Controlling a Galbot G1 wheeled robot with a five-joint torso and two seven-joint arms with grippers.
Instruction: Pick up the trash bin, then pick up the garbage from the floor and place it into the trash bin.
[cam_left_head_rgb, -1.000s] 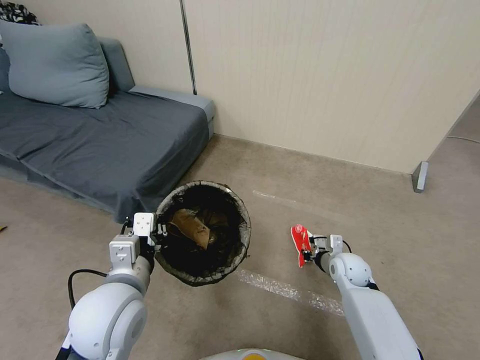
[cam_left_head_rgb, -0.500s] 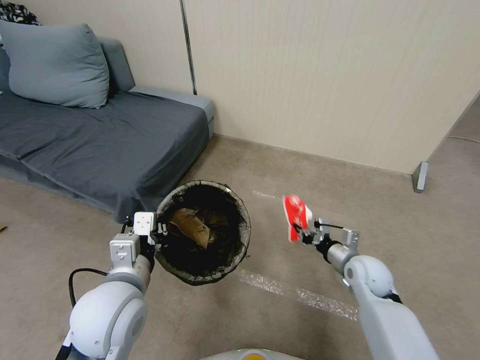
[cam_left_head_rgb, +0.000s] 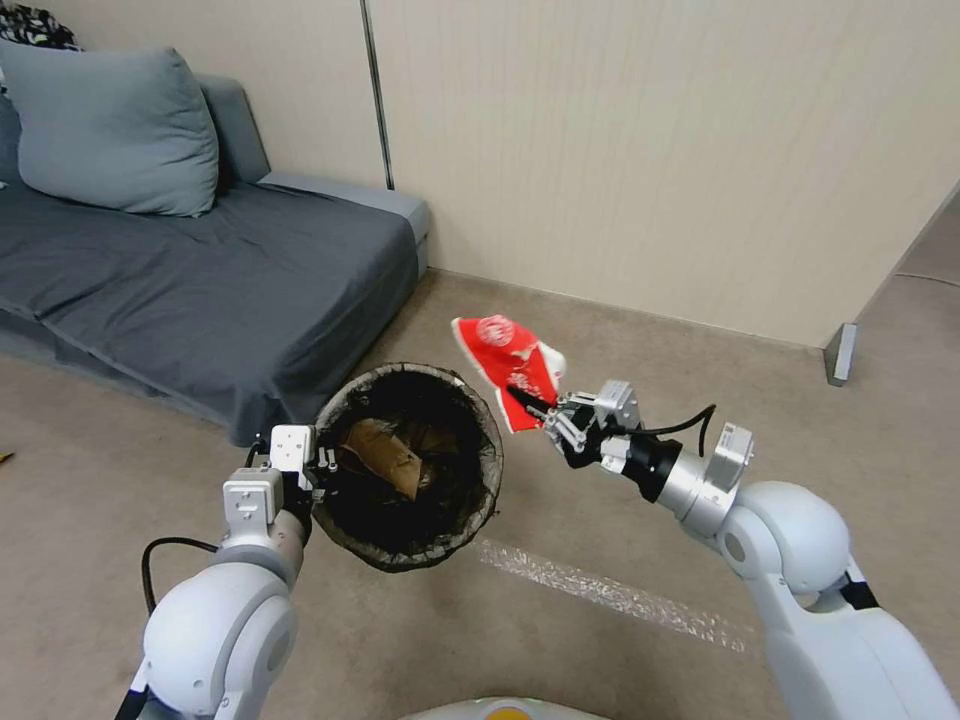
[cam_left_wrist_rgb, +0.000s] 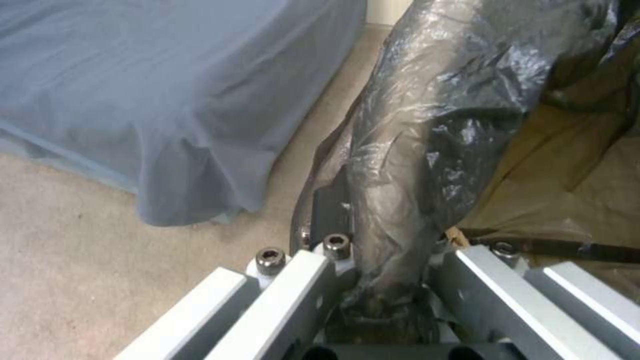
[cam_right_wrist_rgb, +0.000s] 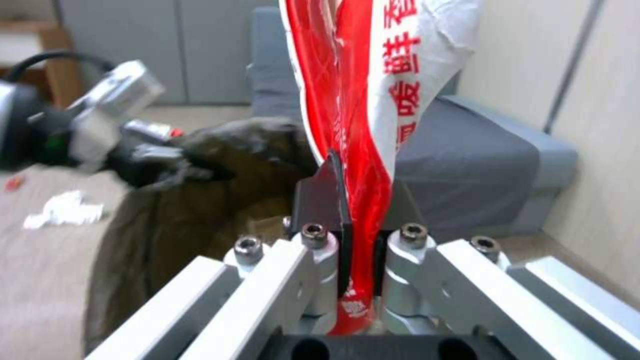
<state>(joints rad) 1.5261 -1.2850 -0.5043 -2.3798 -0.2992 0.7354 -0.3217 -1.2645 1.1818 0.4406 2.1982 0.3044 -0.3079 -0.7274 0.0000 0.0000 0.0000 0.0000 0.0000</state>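
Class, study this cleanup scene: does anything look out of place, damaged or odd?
A scrap of white tissue lies loose on the floor beside the trash bin. The red-and-white wrapper pinched in the right gripper is crumpled. The left gripper clamps the bin's bag-covered rim.

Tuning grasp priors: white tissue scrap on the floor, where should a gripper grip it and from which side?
Probably straight down from above, pinching the bunched middle of the white tissue. It lies low and crumpled on the open floor, offering no edge to slide under. Both grippers are busy: left gripper holds the trash bin, right gripper the red wrapper.
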